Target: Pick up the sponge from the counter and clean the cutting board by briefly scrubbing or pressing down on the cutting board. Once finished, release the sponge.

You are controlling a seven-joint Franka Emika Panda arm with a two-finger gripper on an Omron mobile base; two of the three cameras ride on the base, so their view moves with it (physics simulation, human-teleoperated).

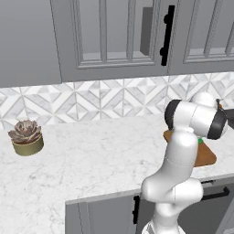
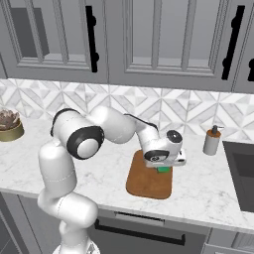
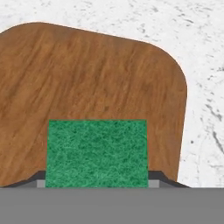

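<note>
The green-topped sponge (image 3: 96,153) lies flat on the brown wooden cutting board (image 3: 87,74), near one edge of it. My gripper (image 3: 97,180) is shut on the sponge, with a dark fingertip (image 3: 40,176) pressed to each side. From the right base view, the gripper (image 2: 163,166) points down over the far right part of the board (image 2: 146,183), and a sliver of the sponge (image 2: 162,170) shows under the hand. In the left base view my arm hides most of the board (image 1: 206,156). The board rests on the white marble counter (image 2: 208,193).
A succulent in a round pot (image 1: 27,137) stands far left on the counter. A soap dispenser (image 2: 212,140) stands by the backsplash, right of the board, and a dark sink (image 2: 242,173) lies beyond it. Grey wall cabinets (image 2: 149,39) hang overhead.
</note>
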